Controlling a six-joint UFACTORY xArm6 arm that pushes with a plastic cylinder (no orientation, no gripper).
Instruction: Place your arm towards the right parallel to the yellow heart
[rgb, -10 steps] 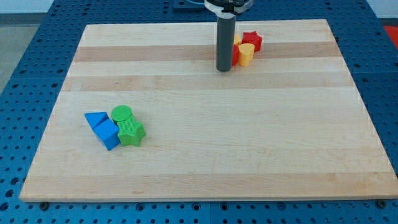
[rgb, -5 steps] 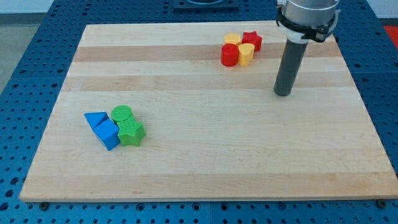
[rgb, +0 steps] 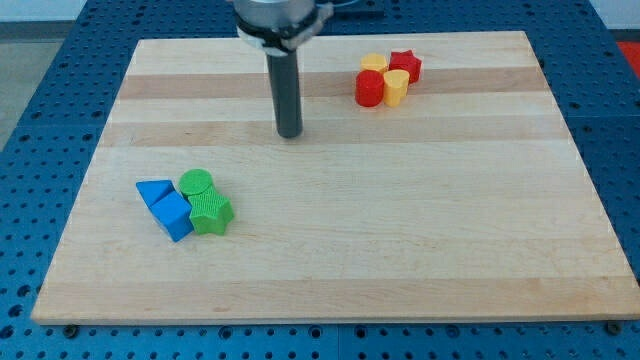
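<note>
A yellow heart lies near the view's top right, in a tight cluster with a red cylinder, a red star and a second yellow block. My tip rests on the board well to the left of that cluster and a little lower, touching no block. The rod rises straight up from it to the view's top edge.
A second cluster sits at the lower left: a blue triangle, a blue cube, a green cylinder and a green star. The wooden board lies on a blue perforated table.
My tip moved from beside the red cylinder out to the right of the cluster, then swung far left to its present spot. No block has moved.
</note>
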